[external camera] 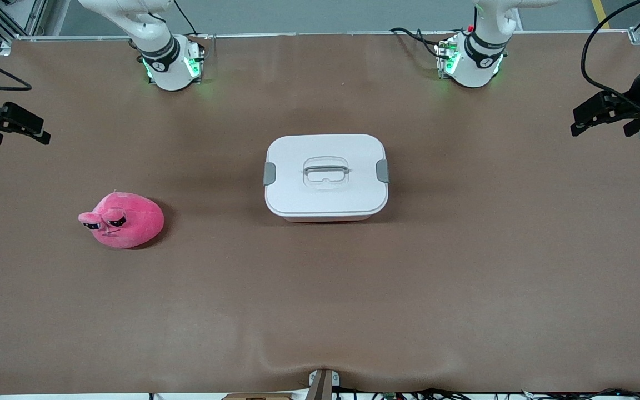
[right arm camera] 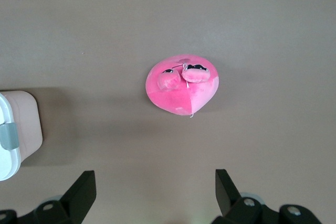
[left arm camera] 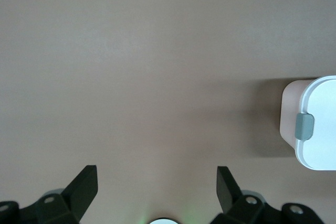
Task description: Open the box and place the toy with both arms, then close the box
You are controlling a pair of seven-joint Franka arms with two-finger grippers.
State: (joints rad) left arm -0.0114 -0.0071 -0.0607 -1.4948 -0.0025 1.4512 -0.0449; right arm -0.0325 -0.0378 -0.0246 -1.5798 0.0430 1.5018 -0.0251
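Note:
The box [external camera: 325, 176] stands shut in the middle of the table, a pale pink tub under a white lid with a grey clip [external camera: 269, 174] at each end and a recessed handle [external camera: 326, 171]. The toy [external camera: 123, 219], a hot-pink plush with two dark eyes, lies toward the right arm's end, nearer the front camera than the box. My right gripper [external camera: 20, 136] hangs open and empty over the right arm's end of the table; its wrist view shows the toy [right arm camera: 182, 85] and a box corner [right arm camera: 21, 124]. My left gripper [external camera: 599, 130] hangs open and empty over the left arm's end, with the box [left arm camera: 315, 124] off to one side.
The brown table cover [external camera: 320, 300] is smooth along the edge nearest the front camera. The two arm bases [external camera: 173, 64] [external camera: 470, 61] stand along the edge farthest from that camera, with cables beside them.

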